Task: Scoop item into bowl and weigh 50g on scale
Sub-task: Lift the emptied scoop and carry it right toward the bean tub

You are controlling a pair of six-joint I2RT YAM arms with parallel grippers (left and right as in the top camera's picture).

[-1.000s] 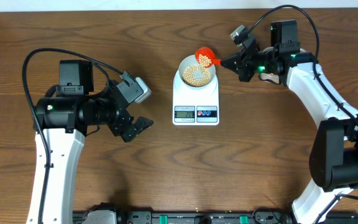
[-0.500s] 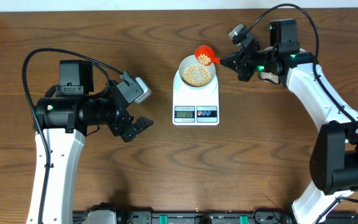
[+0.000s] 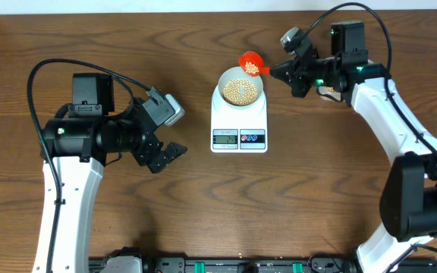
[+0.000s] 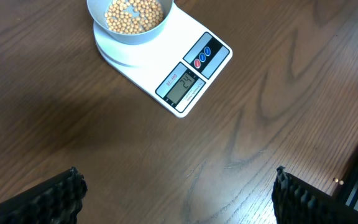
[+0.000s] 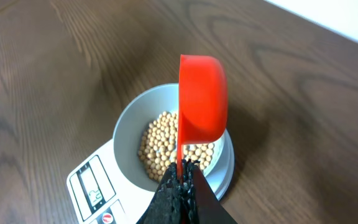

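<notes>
The pale bowl (image 3: 240, 90) sits on the white scale (image 3: 239, 121) at the table's middle and holds a layer of beige beans (image 3: 240, 92). The scale's display (image 4: 180, 86) is lit. My right gripper (image 3: 281, 73) is shut on the handle of a red scoop (image 3: 250, 64), held tilted above the bowl's far right rim with some beans still in it. In the right wrist view the scoop (image 5: 201, 99) stands on edge over the bowl (image 5: 129, 127). My left gripper (image 3: 166, 157) is open and empty, left of the scale; the left wrist view shows bowl (image 4: 129, 22) and scale (image 4: 211, 53).
Bare brown wood surrounds the scale. A white wall edge runs along the back of the table. A black rail (image 3: 226, 265) lies along the front edge. The bean tub is partly in view under the right arm.
The red scoop has lifted slightly up and back from the bowl's rim over the last second. The left arm has not moved.
</notes>
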